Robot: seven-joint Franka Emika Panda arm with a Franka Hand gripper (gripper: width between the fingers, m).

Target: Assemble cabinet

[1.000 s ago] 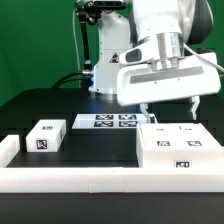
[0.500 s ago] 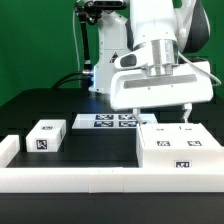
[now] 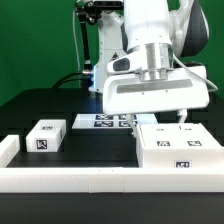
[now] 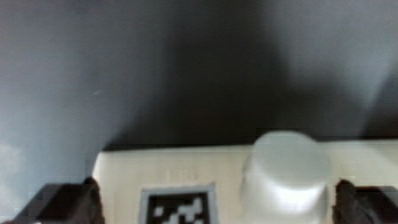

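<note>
While the jaws are hanging spread wide just behind the cabinet, which is sitting on the tabletop at the exterior view's right against the rail, you are wanting them level and centred before closing.

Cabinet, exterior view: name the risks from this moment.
1. The open gripper hangs close behind the cabinet. If it closes off-centre, it could knock the cabinet instead of gripping it.
2. A sideways nudge could skew the cabinet against the rail in front, or push it toward the marker board.
</note>
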